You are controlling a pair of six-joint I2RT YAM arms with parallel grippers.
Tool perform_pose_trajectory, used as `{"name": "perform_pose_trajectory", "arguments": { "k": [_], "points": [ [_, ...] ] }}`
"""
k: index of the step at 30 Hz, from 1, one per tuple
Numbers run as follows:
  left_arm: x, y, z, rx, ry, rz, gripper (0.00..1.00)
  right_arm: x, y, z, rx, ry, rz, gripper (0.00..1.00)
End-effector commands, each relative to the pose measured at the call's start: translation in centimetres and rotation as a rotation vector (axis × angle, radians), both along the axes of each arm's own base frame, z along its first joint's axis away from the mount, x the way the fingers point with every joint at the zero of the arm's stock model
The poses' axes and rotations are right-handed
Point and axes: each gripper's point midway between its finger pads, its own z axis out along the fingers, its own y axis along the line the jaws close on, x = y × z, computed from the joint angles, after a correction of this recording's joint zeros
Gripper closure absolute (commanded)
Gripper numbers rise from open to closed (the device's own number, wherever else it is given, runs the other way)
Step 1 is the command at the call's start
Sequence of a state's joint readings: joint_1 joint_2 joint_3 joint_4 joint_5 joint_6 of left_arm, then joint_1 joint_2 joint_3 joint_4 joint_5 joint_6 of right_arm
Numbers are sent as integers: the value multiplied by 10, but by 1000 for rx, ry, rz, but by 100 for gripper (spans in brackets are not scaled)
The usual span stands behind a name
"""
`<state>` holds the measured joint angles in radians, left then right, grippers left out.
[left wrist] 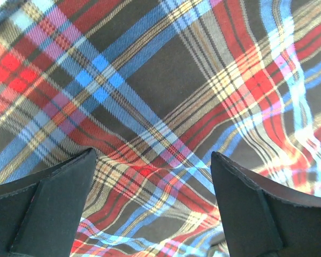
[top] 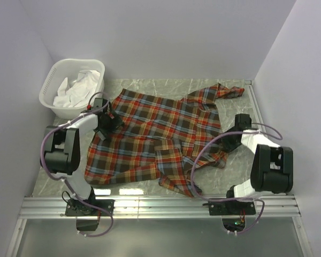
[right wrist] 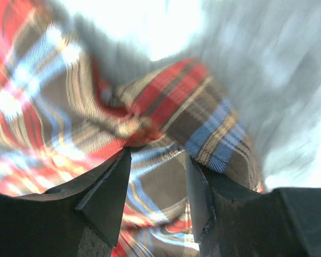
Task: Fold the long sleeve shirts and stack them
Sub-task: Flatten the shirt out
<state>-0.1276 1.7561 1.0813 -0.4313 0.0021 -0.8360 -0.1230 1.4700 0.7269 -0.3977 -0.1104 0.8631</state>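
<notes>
The red, blue and brown plaid flannel shirt (top: 150,134) lies spread, rumpled, on the table (top: 166,85).

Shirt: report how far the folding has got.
Done: little. The shirt lies mostly spread on the table; only its near edge looks turned over. In hand: the right gripper is letting go of cloth at the shirt's right edge, while the left gripper hangs open over the left side. Left: the real folds and the stacking. No folded pile shows, and the basket holds white cloth.
</notes>
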Motion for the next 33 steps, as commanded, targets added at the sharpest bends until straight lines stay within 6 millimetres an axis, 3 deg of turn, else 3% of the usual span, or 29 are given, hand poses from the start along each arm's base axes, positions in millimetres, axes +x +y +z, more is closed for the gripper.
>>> {"name": "perform_pose_trajectory", "arguments": {
  "k": [1, 3, 5, 7, 8, 11, 14, 15, 16, 20, 23, 24, 25, 27, 29, 33],
  "points": [
    [-49, -17, -20, -147, 127, 49, 3, 35, -53, 3, -154, -21, -106, 46],
    [-56, -21, -16, -180, 115, 49, 3, 63, -71, 18, -204, -57, -127, 46],
    [-68, -22, -6, -178, 92, 28, 2, 74, -89, 19, -271, -45, -158, 46],
    [-73, -11, 11, -99, 40, 29, 1, 95, -96, 46, -314, -106, -127, 46],
    [-71, -1, 18, -31, 6, 20, 1, 107, -87, 61, -326, -150, -65, 46],
    [-62, 9, 55, 54, -106, -28, 1, 113, -64, 94, -359, -223, 35, 46],
    [-40, 18, 80, 143, -193, -50, 1, 111, -16, 112, -322, -284, 171, 46],
    [-30, 17, 90, 150, -219, -55, 1, 108, -4, 110, -284, -289, 201, 46],
    [-24, 16, 83, 160, -194, -66, 1, 103, 28, 112, -264, -306, 276, 46],
    [7, 5, 72, 171, -168, -106, 1, 86, 83, 94, -182, -284, 402, 46],
    [31, -1, 60, 185, -142, -109, 2, 80, 102, 78, -131, -263, 426, 46],
    [43, -4, 64, 184, -159, -107, 2, 79, 104, 74, -128, -255, 430, 46],
    [47, -5, 51, 189, -128, -110, 2, 79, 105, 67, -128, -241, 434, 46],
    [60, -7, 51, 204, -137, -104, 3, 77, 103, 52, -137, -202, 441, 46],
    [64, -6, 36, 223, -103, -96, 3, 75, 98, 39, -153, -165, 429, 45],
    [74, -8, 21, 226, -72, -84, 3, 79, 65, 13, -162, -114, 342, 45]
  ]
}}
